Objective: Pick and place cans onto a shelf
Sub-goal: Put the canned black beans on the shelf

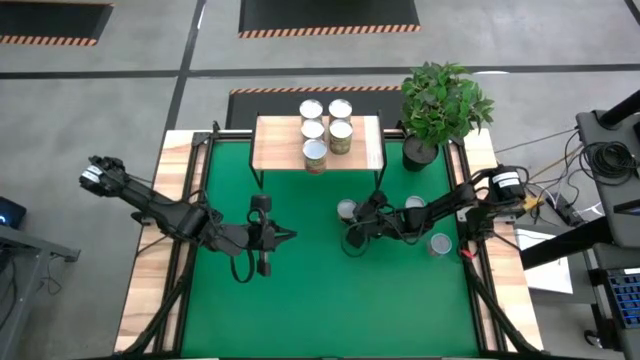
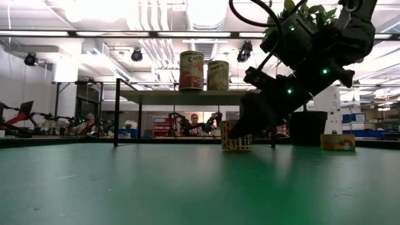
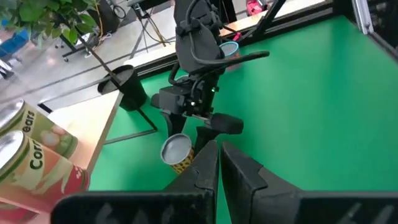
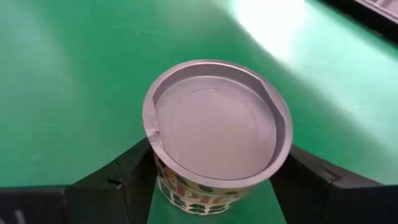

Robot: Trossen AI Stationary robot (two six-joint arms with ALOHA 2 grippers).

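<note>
Silver-topped, with a yellow patterned label, the small cylindrical can (image 4: 216, 140) stands upright on the green table mat (image 1: 300, 300), directly between the dark fingers of the right gripper (image 1: 352, 232). Those fingers sit partly open, one on each side of the can wall, close to it; whether either pad touches the label cannot be told. The can appears to rest on the mat, not lifted.

Ahead of the jaws, toward the far edge, stands the raised shelf (image 1: 275, 150) with light wood top and thin black legs, carrying five tins already. Two more silver-topped tins (image 1: 438, 243) lie behind the right gripper, near its arm. The left gripper (image 1: 285, 236) waits well apart over mid-mat, fingers shut and empty.

Risks, as judged:
- The can's rim looks dented on one side; uneven closure could twist it in the grip.
- Closing low or off-centre could tip the can or let it slip on lifting.
- Free shelf space is limited; a careless approach could knock the standing tins or catch the black plant pot (image 1: 418, 152) beside the shelf.
</note>
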